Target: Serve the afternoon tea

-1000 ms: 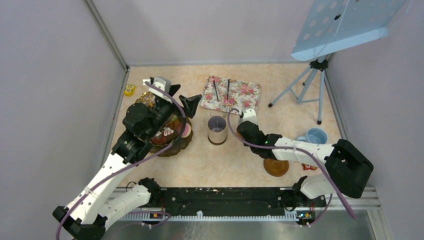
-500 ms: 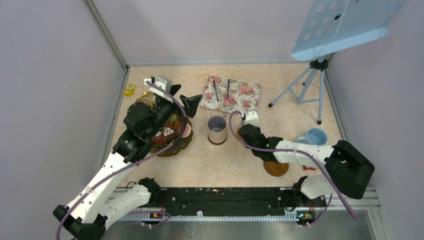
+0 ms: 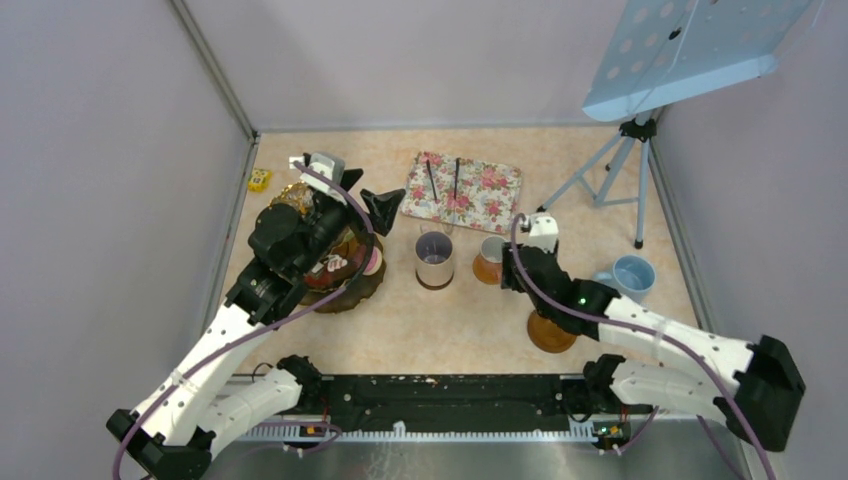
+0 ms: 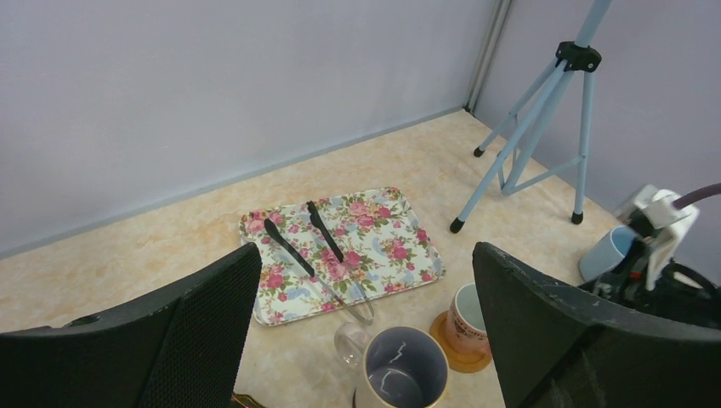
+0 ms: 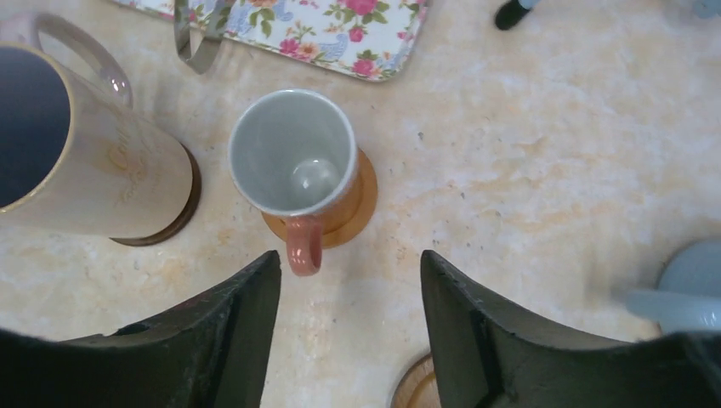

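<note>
A small white cup (image 3: 490,262) with a pink handle (image 5: 303,252) stands upright on an orange coaster (image 5: 361,200). My right gripper (image 5: 349,262) is open just behind that handle, touching nothing; in the top view it (image 3: 516,270) sits right of the cup. The tall cream mug (image 3: 434,260) stands left of the cup on a dark coaster. A light-blue mug (image 3: 632,272) is at the far right. My left gripper (image 3: 368,195) hangs open and empty above a dark stand (image 3: 352,285) of toy cakes, mostly hidden by the arm.
A rose-patterned tray (image 3: 495,185) with black tongs (image 3: 443,178) lies behind the mugs. A spare round coaster (image 3: 552,333) lies near my right arm. A blue tripod (image 3: 620,170) stands at the back right. A small yellow object (image 3: 259,180) sits by the left wall.
My right gripper has opened and let go of the white cup, then drawn back to the right, leaving the cup on its coaster. The left arm has not moved.
</note>
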